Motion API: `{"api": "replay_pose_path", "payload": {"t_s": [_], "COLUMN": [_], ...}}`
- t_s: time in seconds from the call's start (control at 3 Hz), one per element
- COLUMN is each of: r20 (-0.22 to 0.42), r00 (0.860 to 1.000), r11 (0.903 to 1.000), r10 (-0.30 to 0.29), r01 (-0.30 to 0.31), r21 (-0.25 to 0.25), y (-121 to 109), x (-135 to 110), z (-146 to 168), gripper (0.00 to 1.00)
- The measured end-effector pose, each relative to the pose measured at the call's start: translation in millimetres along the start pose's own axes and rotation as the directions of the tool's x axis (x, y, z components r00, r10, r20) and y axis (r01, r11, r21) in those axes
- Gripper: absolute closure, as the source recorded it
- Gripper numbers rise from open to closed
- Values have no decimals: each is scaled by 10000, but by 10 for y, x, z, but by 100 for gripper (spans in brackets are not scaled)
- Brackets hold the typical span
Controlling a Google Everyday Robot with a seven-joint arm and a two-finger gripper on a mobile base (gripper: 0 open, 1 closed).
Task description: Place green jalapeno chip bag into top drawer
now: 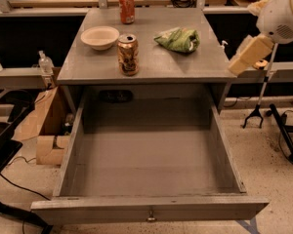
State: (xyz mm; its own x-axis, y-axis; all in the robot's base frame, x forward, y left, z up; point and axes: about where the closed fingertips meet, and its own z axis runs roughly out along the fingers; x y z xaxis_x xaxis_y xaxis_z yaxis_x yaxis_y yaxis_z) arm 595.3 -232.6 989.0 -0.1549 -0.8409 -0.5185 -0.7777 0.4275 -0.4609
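Grey top [151, 65] of a cabinet is seen from above, with the drawer [151, 209] below it pulled fully out toward the camera and a small metal knob [150, 215] centred on its front panel. At the right edge of the view the gripper [244, 60] is held in the air just past the top's right edge, at the end of a white arm [283, 13]. Whether it is open or closed cannot be told, and it is seen touching nothing. The bag [178, 39] is crumpled, glossy green with pale patches, and is laid flat on the back right of the top, right of a tan bowl [100, 37] and behind a can [128, 55]. The bag is left of the gripper and well apart from it
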Motion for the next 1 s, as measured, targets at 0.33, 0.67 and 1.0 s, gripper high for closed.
{"api": "replay_pose_path", "payload": {"t_s": [0.33,0.67,1.0], "r20": [1191,1528,1501], "r00": [9903,9854,9860], "r11": [9912,9831,9839], "r10": [714,751,733], "r01": [-839,-988,-962], "r21": [1028,1539,1509], "y": [-406,-559,-586], "x": [-165,-227,-250], "z": [260,281,407], "gripper": [0,0,0]}}
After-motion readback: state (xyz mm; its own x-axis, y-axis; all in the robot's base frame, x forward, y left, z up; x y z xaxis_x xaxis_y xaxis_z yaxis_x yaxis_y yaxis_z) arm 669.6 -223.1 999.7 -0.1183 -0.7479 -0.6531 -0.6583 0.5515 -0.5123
